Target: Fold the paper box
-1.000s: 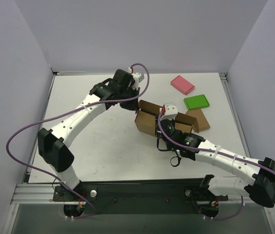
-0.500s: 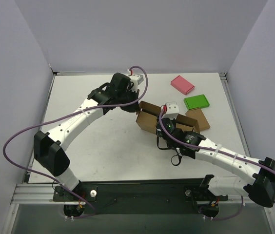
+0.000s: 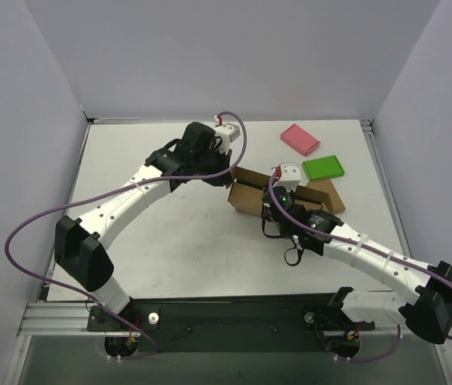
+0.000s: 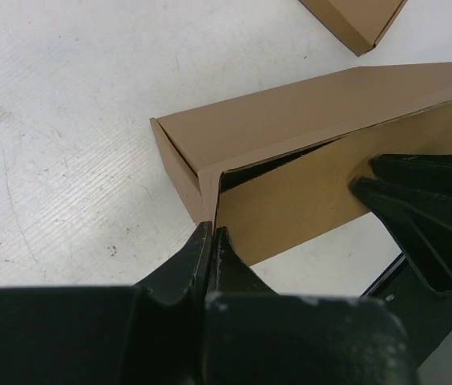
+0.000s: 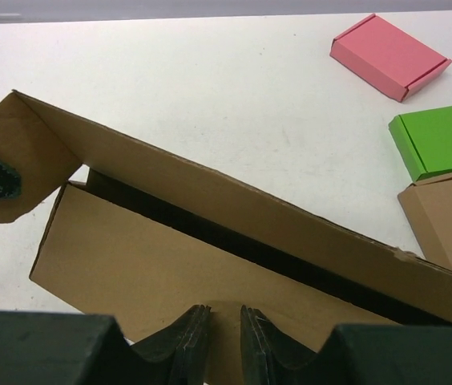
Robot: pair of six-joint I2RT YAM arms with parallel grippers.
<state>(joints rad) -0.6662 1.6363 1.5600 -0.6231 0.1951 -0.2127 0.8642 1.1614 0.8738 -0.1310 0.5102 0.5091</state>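
A robotics lab: a white table (image 3: pixel 170 241) boxed in by plain grey walls (image 3: pixel 26 96), with a cabled left arm (image 3: pixel 130 196) and right arm (image 3: pixel 370 255) bolted to a mounting plate (image 3: pixel 234 317) at its near edge.

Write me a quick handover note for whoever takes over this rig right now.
Left claw: shut on the rounded end tab of the paper box.
Right claw: closed over the box's near long wall.
Box: right of centre, held between both arms.
Done: long walls stand up.
Left: the top is open and the end tab is not tucked, so probably tuck it next, then close the lid.
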